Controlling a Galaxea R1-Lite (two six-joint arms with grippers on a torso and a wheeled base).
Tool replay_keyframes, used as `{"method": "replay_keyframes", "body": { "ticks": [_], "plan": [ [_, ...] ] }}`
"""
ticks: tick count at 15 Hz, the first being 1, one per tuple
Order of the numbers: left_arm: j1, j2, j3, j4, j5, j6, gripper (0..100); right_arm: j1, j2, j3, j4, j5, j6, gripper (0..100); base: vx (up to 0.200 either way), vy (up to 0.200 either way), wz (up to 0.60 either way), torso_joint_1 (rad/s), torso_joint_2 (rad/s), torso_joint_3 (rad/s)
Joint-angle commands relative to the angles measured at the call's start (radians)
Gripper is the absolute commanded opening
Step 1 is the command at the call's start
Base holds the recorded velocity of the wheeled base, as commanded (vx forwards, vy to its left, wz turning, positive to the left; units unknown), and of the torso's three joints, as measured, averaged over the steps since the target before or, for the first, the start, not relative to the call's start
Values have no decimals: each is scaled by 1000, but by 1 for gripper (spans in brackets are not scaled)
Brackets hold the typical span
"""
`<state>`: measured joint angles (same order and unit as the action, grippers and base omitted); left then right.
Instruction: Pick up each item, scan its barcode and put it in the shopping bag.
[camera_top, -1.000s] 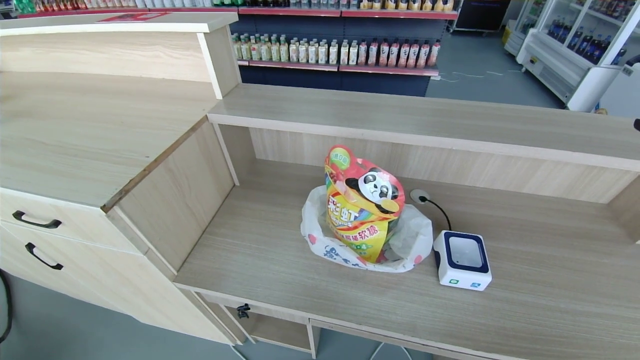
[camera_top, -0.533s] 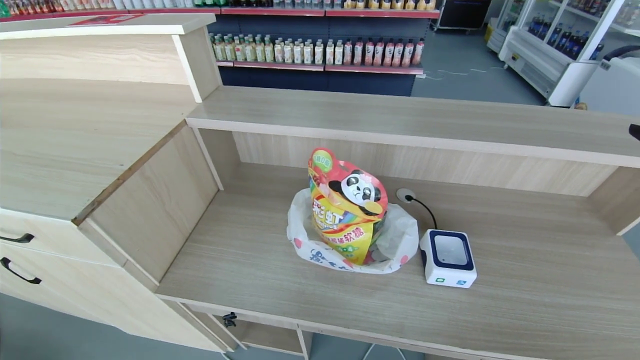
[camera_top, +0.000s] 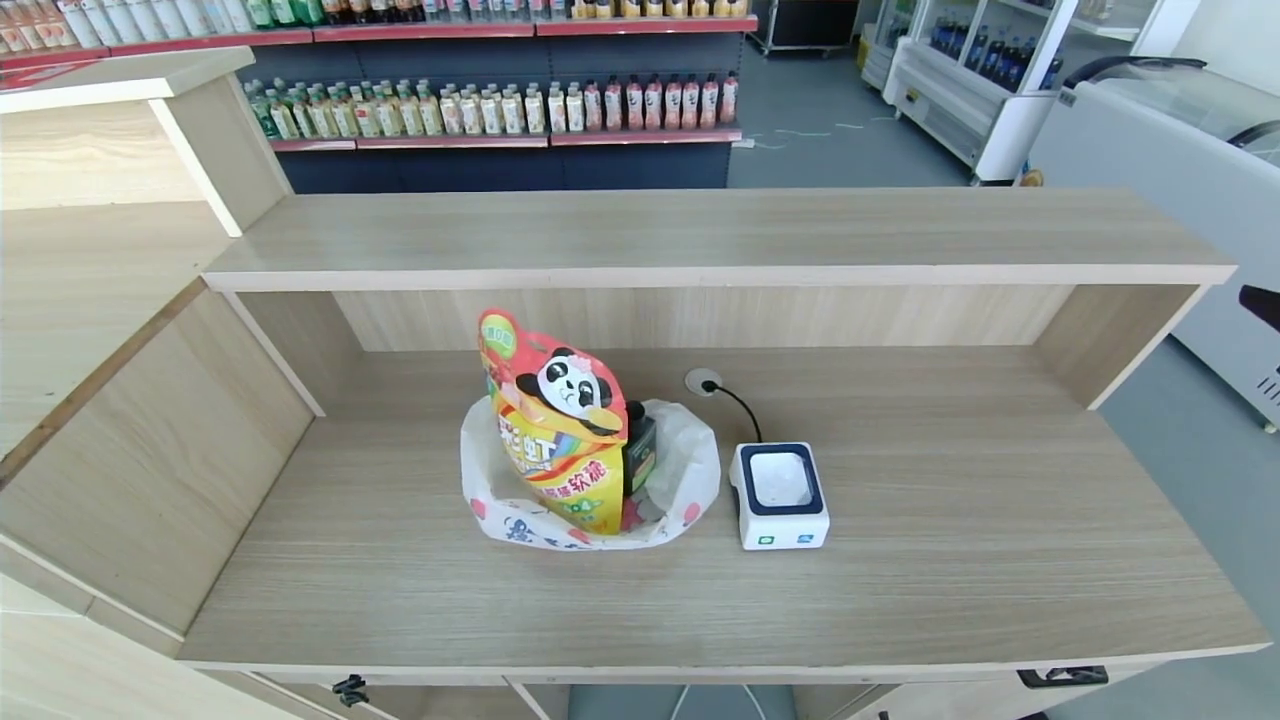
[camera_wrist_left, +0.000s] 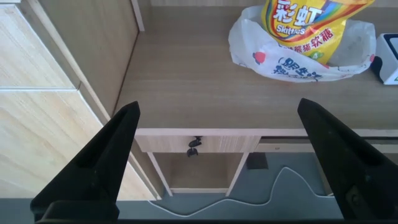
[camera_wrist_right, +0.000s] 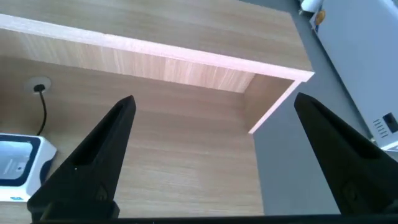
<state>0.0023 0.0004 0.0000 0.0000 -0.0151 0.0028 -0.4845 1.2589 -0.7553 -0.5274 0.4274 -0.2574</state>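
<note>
Wooden counter (camera_top: 900, 560) lies below and ahead of both arms, jaws wide apart, empty.

Table (camera_top: 900, 520) was light wood-grain laminate, matt and smooth, with fine streaks along its length. Shopping bag (camera_top: 690, 475) was thin white plastic film, crinkled, slightly see-through, soft sheen. Candy pouch (camera_top: 560, 445) was glossy printed plastic foil, smooth with a few creases. Scanner (camera_top: 780, 495) had a smooth white plastic shell, satin, and a shiny flat window in a dark blue frame. Its cable (camera_top: 745, 407) looked black, rubbery, matt. Left end effector (camera_wrist_left: 217, 106) and right end effector (camera_wrist_right: 214, 98) had matt black plastic fingers (camera_wrist_left: 102, 168).
</note>
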Motion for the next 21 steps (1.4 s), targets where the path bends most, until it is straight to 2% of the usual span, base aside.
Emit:
{"method": "replay_keyframes", "body": {
  "ticks": [1,2,3,7,9,11,12,13,15,16,19,21],
  "plan": [
    [1,0,0,0,0,0,100,98,-90,97,26,-141,29,100,0,0,0,0,0,0],
    [1,0,0,0,0,0,100,136,-119,162,18,-259,61,100,0,0,0,0,0,0],
    [1,0,0,0,0,0,100,153,-170,245,14,-331,107,100,0,0,0,0,0,0],
    [-1,0,0,0,0,0,100,196,-446,628,12,-345,124,100,0,0,0,0,0,0],
    [1,0,0,0,0,0,100,202,-628,755,50,-340,122,100,0,0,0,0,0,0],
    [1,0,0,0,0,0,100,233,-802,755,262,-329,119,100,0,0,0,0,0,0],
    [1,0,0,0,0,0,100,251,-995,755,465,-325,115,100,0,0,0,0,0,0],
    [1,0,0,0,0,0,100,284,-1092,755,544,-319,132,100,0,0,0,0,0,0],
    [1,0,0,0,0,0,100,371,-1161,755,523,-322,150,100,0,0,0,0,0,0],
    [1,0,0,0,0,0,100,372,-1161,755,521,-328,149,100,0,0,0,0,0,0],
    [1,0,0,2,0,0,100,379,-1159,755,531,-431,66,100,0,0,0,0,0,0],
    [1,0,0,0,0,0,100,411,-1147,755,537,-435,60,100,0,0,0,0,0,0]
  ]
}}
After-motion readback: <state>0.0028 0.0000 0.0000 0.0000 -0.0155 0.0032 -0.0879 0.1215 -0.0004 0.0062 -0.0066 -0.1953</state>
